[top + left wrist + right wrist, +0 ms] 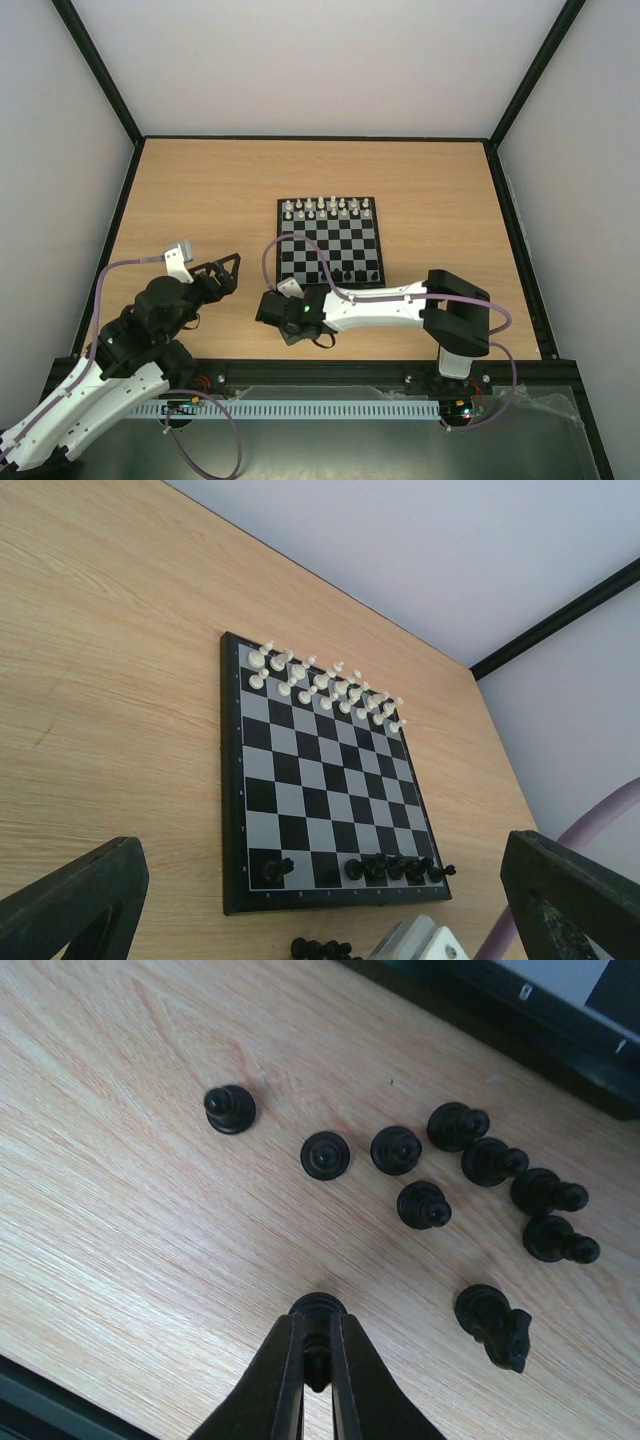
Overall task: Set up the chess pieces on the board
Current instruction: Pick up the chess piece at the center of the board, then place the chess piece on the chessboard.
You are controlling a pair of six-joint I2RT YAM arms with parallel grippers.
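A tiny black chess piece (318,1308) sits on the light wooden table (120,1220), clenched between the two slim black fingers of the right gripper (317,1340), which press on it from either side. Nine other small black pieces (424,1205) are scattered on the bare wood beyond it: one apart at the far left (230,1108), a loose group in the middle and to the right, and a black knight (493,1325) just to the right of the fingers. From this angle it is hard to tell which of them stand and which lie on their sides. In the left wrist view these loose pieces lie just off the near edge of the small square chessboard (330,245), which has black and silvery-grey checkered squares and a thin black border and lies flat near the middle of the table. Its nearest row holds a few black pieces already: one by the left corner (272,868) and a tight cluster toward the right (395,865). Small white chess pieces (328,209) fill the two farthest rows. The left gripper (228,266) is held left of the board, well apart from it, its dark jaws spread wide and holding nothing.
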